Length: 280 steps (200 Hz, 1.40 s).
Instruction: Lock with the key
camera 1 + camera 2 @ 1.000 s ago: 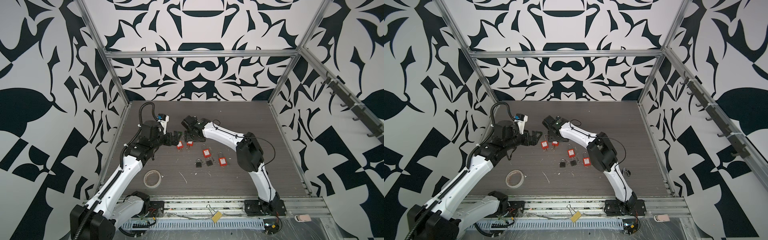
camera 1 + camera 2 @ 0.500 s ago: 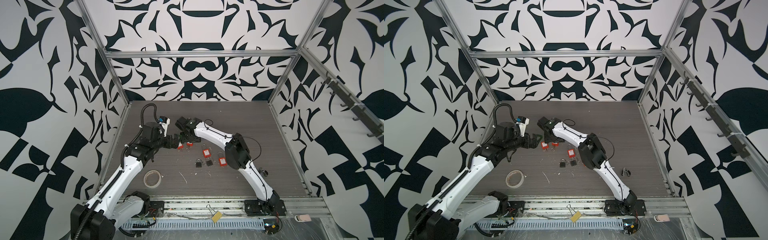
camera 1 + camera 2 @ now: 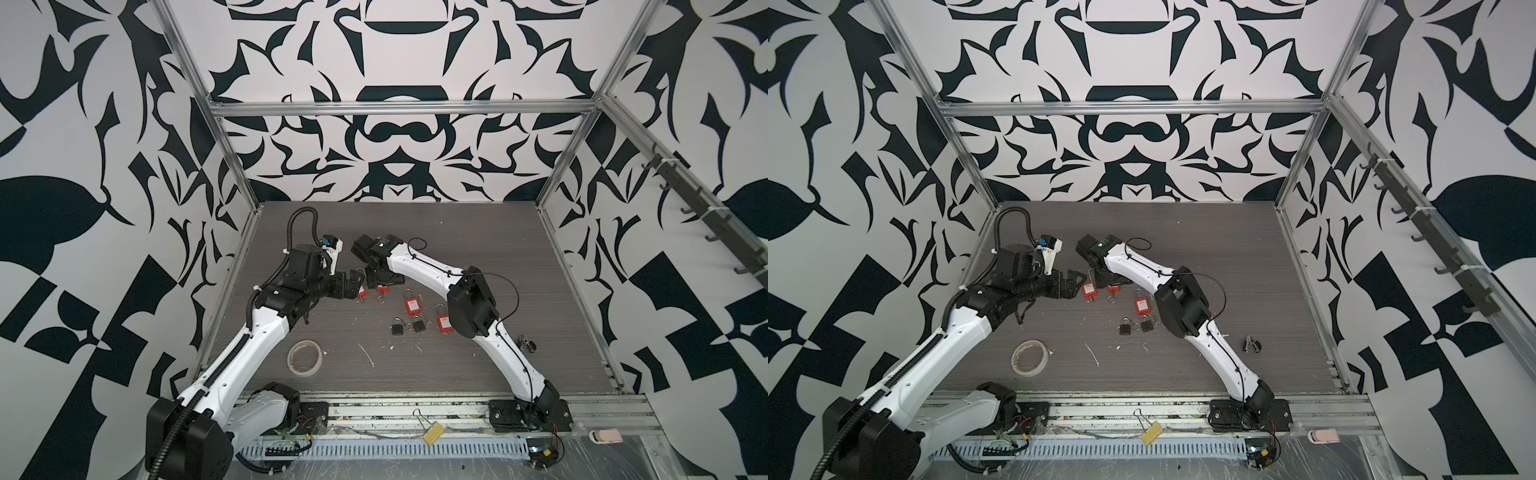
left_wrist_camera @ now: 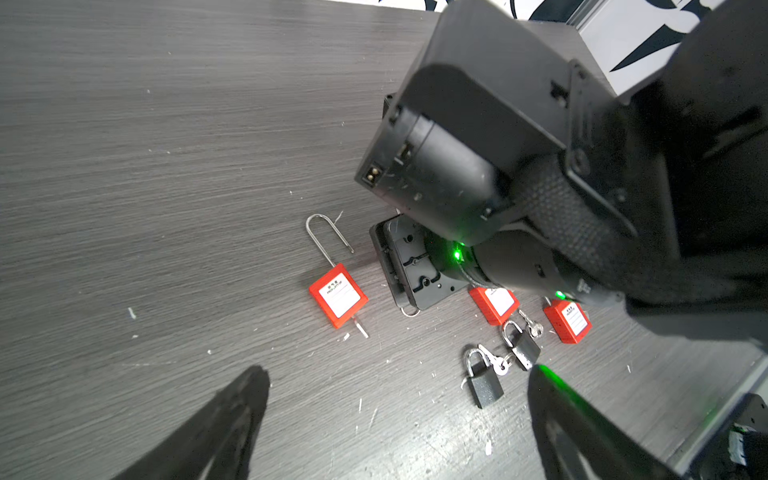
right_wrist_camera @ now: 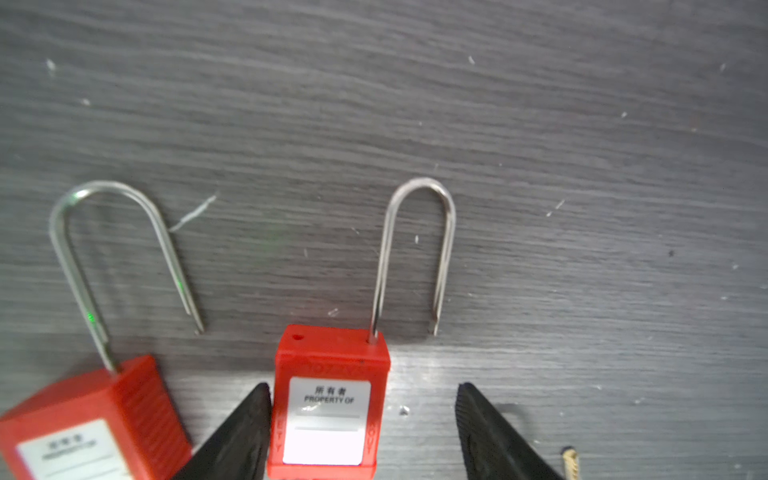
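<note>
A red padlock lies flat on the dark table with its shackle swung out of the body. My right gripper stands open around its body: one finger touches the lock's side, the other is apart from it. In both top views this gripper points down over the lock. A second red padlock lies beside it, shackle open, with a key in its base. My left gripper hovers open and empty near that lock.
Two more red padlocks and two small black padlocks with keys lie in the middle. A tape roll sits at the front left. A small metal object lies at the right.
The right arm's elbow has swung left and its gripper has settled low over the red padlock, its jaws a little narrower. The left gripper has crept slightly toward the locks.
</note>
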Each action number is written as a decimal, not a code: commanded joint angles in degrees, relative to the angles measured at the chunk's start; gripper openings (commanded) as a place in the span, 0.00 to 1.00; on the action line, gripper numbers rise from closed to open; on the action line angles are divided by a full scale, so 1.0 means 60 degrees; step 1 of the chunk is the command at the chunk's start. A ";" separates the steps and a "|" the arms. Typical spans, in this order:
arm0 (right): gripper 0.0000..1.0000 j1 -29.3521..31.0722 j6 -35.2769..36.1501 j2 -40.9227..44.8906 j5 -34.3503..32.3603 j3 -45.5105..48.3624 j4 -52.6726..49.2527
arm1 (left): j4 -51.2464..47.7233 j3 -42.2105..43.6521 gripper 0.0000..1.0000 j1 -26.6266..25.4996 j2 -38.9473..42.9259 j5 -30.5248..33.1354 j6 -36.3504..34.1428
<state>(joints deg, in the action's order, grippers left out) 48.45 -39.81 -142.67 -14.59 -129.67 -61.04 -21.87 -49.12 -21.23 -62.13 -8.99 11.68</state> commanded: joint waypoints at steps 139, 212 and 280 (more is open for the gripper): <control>0.54 -0.0268 0.1406 0.0356 0.0916 0.0471 0.0530 | -0.0126 -0.0338 0.99 0.0040 -0.0302 -0.0332 -0.0050; 0.48 -0.0328 0.1538 0.0326 0.1245 0.0546 0.0655 | -0.0093 -0.0382 0.99 0.0038 -0.0337 -0.0563 -0.0070; 0.51 -0.0354 0.1525 0.0326 0.1439 0.0651 0.0634 | -0.0128 -0.0399 0.99 0.0039 -0.0287 -0.0569 -0.0066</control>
<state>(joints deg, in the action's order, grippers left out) 46.59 -30.85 -141.36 -6.76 -125.89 -56.93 -22.15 -49.93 -21.21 -63.90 -11.60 11.51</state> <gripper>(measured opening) 0.536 0.994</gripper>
